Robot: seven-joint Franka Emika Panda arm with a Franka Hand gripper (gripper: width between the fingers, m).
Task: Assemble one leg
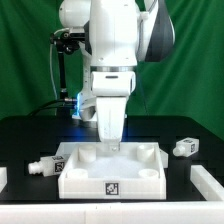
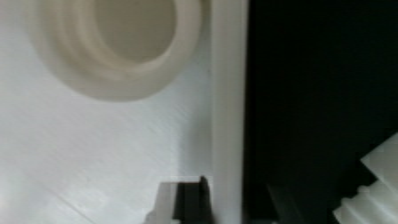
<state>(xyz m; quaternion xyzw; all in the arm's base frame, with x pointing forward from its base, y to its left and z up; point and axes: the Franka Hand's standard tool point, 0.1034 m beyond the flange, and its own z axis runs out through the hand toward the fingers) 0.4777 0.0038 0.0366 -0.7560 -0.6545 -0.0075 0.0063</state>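
White plastic leg apart from the gripper

The short chunky white plastic leg (image 1: pixel 185 147) with tag markers lies on the black table (image 1: pixel 30 135), just beside the large flat white socketed panel (image 1: pixel 108 170), on the exterior view's right. The gripper (image 1: pixel 113 146) hangs low over that panel (open or closed, I cannot tell).

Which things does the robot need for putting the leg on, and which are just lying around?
Needed: gripper; socket panel; one leg, perhaps the leg on the exterior view's left.
Lying about: leg on the exterior view's right.
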